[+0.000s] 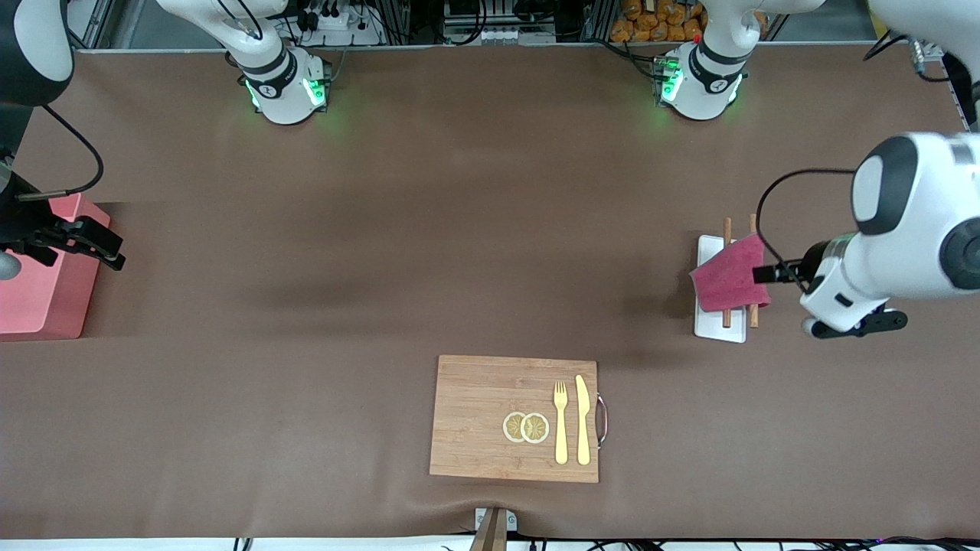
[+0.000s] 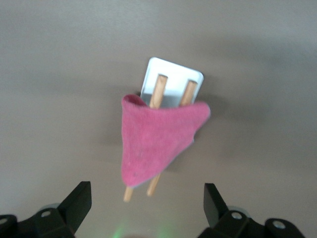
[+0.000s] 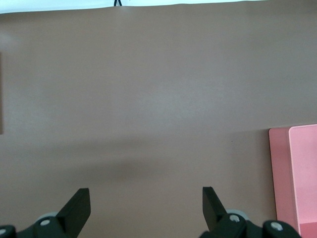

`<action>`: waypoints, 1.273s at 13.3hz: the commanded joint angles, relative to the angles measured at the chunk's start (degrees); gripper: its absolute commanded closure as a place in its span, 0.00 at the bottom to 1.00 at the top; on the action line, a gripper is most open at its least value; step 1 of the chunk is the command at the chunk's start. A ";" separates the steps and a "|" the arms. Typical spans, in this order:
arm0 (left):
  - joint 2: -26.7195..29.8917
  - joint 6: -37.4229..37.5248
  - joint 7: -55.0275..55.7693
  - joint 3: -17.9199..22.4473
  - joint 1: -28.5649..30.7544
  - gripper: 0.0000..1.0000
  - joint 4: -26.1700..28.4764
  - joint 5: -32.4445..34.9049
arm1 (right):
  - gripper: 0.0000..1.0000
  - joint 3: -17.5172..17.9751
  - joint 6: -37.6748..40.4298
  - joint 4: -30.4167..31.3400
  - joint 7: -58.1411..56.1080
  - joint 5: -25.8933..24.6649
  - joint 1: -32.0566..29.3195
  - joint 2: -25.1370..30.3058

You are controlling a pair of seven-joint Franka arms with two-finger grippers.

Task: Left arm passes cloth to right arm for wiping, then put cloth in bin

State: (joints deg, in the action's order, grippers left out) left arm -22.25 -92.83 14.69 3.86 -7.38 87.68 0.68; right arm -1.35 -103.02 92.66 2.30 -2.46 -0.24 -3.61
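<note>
At the right arm's end of the table we see the right gripper (image 3: 143, 210) hanging with its fingers spread wide and holding nothing, just beside the salmon-pink bin (image 1: 42, 287), whose wall shows at the edge of the right wrist view. Toward the middle, nearer the front camera, lies the wooden cutting board (image 1: 475, 417) with two lemon slices (image 1: 526, 427), a yellow fork (image 1: 560, 421) and a yellow knife (image 1: 583, 419). At the left arm's end we find the cloth (image 1: 731, 277) draped over the two brown sticks of the white rack (image 1: 720, 325), with the left gripper (image 2: 147, 208) close beside it, jaws wide apart and empty, not touching the cloth.
</note>
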 commanded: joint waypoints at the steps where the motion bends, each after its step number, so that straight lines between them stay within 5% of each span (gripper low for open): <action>1: -2.62 -4.54 2.18 -0.34 4.11 0.00 0.12 -0.67 | 0.00 -0.06 0.62 -1.16 1.22 -0.61 0.24 -0.79; 8: -4.29 -6.31 5.60 -0.52 1.05 0.00 1.09 0.20 | 0.00 -0.14 0.62 -0.90 1.31 -0.53 0.50 -0.88; 17: -6.85 -6.22 30.34 -0.43 -1.59 0.00 0.65 1.08 | 0.00 -0.06 0.62 -1.07 1.39 -0.61 0.59 -1.05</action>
State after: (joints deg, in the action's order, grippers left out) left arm -28.85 -98.79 37.77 3.16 -8.37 88.66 0.76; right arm -1.34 -102.98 92.66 2.45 -2.46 -0.15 -4.19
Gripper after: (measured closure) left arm 0.000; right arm 0.000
